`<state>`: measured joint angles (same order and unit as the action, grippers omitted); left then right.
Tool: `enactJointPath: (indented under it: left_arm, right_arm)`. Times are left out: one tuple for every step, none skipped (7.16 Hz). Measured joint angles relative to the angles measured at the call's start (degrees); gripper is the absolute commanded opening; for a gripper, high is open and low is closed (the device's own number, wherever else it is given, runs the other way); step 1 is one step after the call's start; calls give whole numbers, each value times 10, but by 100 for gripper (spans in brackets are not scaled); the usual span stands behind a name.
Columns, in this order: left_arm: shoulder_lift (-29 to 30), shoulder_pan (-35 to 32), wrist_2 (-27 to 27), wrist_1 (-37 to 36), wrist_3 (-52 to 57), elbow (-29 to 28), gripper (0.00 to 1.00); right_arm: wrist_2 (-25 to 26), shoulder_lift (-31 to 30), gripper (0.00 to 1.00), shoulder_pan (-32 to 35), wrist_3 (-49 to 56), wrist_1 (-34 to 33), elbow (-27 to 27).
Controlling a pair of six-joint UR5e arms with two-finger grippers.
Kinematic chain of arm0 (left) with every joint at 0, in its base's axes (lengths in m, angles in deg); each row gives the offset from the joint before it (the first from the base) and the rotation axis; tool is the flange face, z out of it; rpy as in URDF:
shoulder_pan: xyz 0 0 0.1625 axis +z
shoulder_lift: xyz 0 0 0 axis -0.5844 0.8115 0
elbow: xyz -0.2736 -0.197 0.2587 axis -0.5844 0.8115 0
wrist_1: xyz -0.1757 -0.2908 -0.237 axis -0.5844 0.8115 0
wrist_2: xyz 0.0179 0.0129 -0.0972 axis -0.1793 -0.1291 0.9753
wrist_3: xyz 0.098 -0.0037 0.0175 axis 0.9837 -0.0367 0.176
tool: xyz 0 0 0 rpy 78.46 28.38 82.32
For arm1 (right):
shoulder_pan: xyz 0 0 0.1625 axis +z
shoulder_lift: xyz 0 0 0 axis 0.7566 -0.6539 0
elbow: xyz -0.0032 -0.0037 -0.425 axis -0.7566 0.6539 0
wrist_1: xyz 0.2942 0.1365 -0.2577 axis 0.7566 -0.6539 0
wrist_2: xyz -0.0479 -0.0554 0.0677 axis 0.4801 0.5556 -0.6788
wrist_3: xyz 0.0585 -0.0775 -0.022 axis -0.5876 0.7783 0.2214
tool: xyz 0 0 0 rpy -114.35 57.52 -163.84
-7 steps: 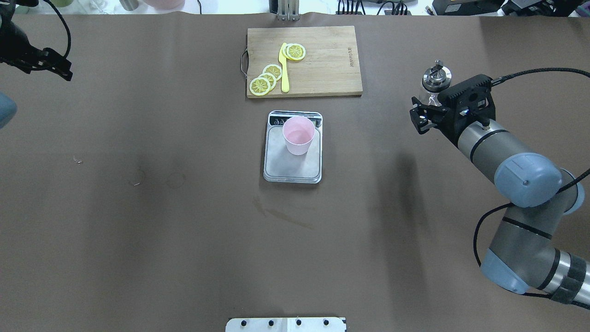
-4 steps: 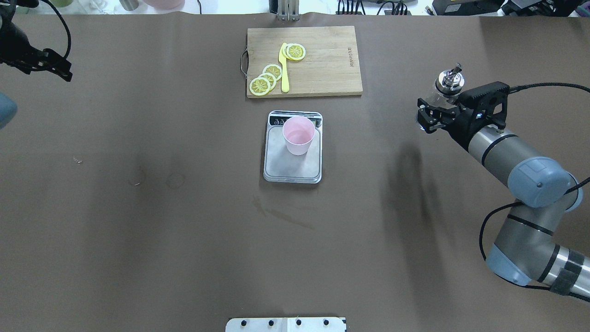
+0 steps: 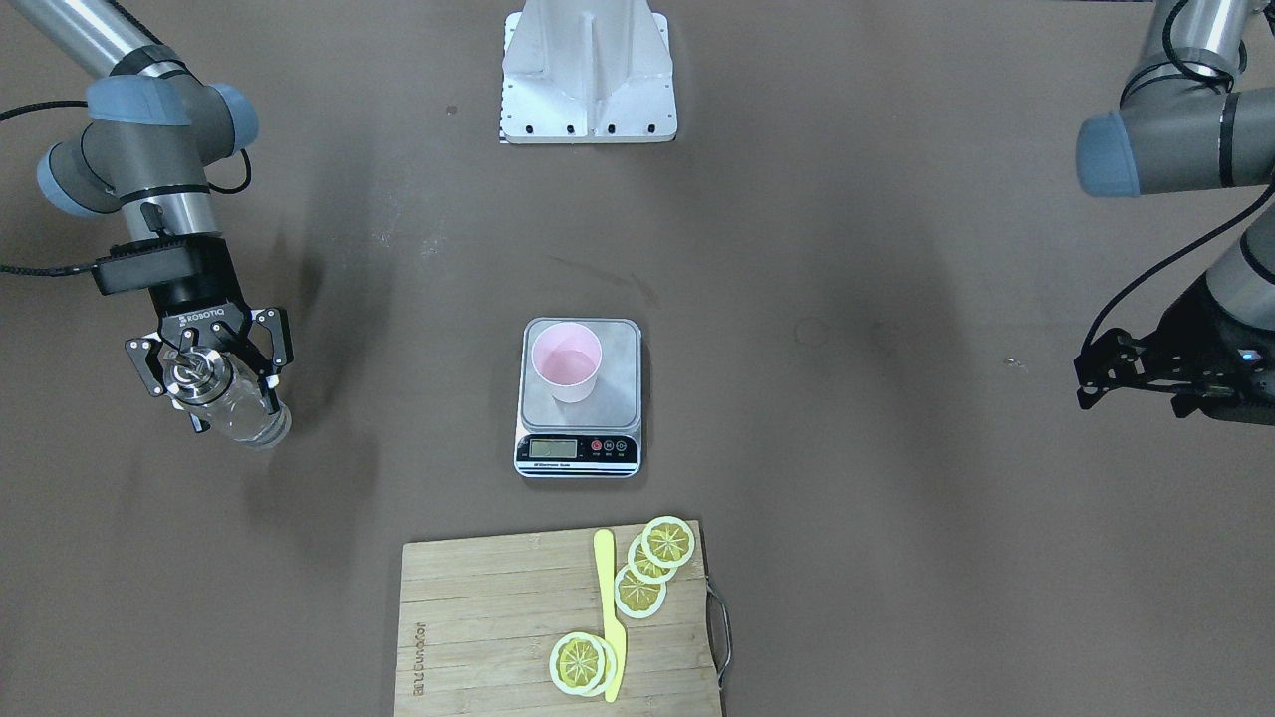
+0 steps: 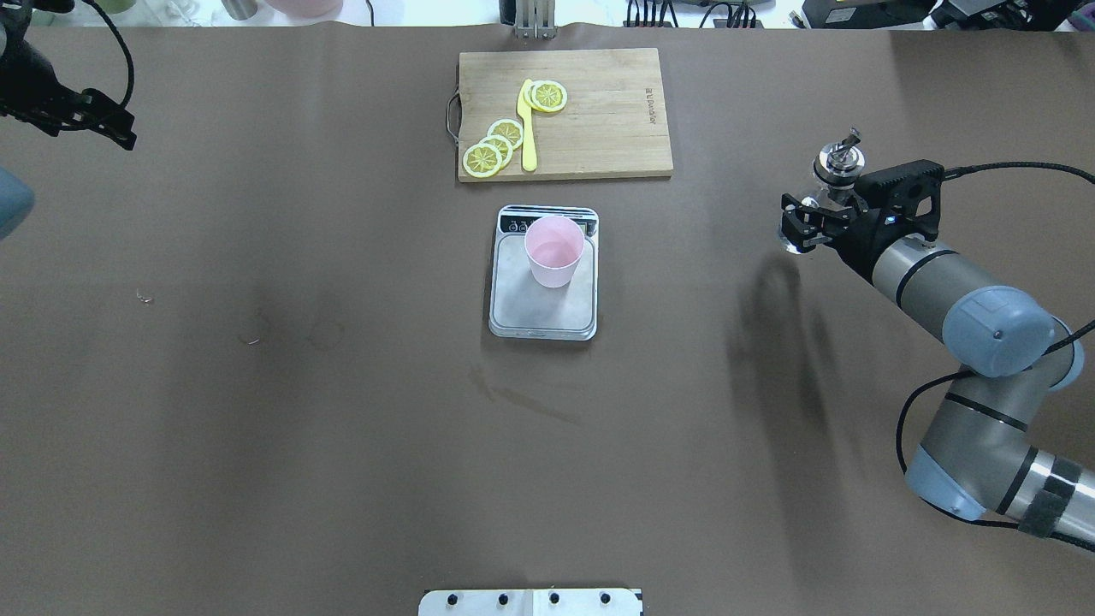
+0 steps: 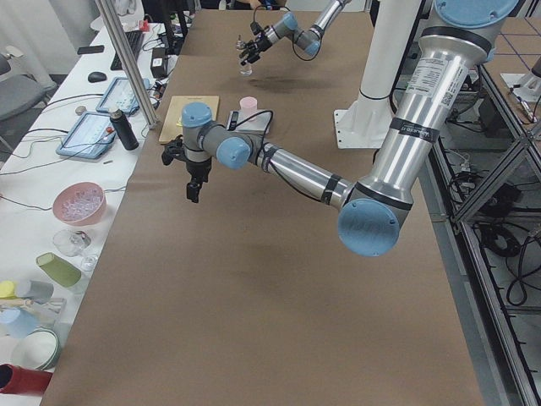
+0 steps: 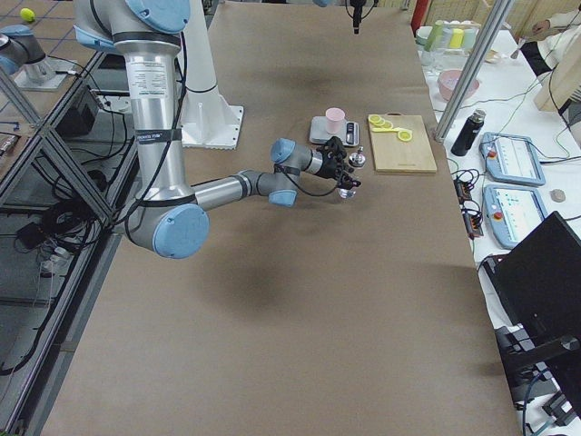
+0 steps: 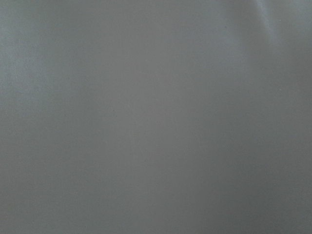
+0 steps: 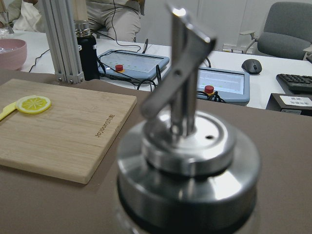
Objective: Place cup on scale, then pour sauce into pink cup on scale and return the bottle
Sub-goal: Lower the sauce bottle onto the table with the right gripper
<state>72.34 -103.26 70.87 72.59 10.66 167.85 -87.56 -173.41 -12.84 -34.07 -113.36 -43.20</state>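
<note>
The pink cup stands upright on the scale at mid-table; it also shows in the front-facing view on the scale's platform. My right gripper is shut on the clear glass bottle, far right of the scale. The bottle leans slightly, metal spout up. Its cap fills the right wrist view. I cannot tell whether its base touches the table. My left gripper is open and empty at the far left edge; the left wrist view shows only bare table.
A wooden cutting board with lemon slices and a yellow knife lies just beyond the scale. The robot's base plate is at the near edge. Tablets and bottles stand past the table's far edge.
My right arm has carried the bottle further right, away from the scale, and brought it lower. The cup, scale and left arm have not moved.
</note>
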Motion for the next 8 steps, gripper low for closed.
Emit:
enactJointPath:
  left_arm:
    - [0, 0, 0, 0, 0, 0, 99]
    - [1, 0, 0, -1, 0, -1, 99]
    - [1, 1, 0, -1, 0, -1, 99]
    - [3, 1, 0, -1, 0, -2, 99]
    - [4, 1, 0, -1, 0, -5, 99]
    - [6, 1, 0, -1, 0, -7, 99]
    - [9, 1, 0, -1, 0, -11, 99]
    - [12, 1, 0, -1, 0, -15, 99]
  right_arm:
    - [-5, 1, 0, 1, -6, 0, 7]
    - [-7, 3, 0, 1, -8, 2, 18]
    - [-8, 4, 0, 0, -8, 2, 23]
    - [-9, 5, 0, -1, -8, 3, 26]
    - [-9, 5, 0, -1, -8, 3, 28]
    - [-9, 6, 0, -2, -9, 4, 31]
    - [-9, 6, 0, -3, -9, 4, 35]
    - [-9, 6, 0, -3, -9, 4, 39]
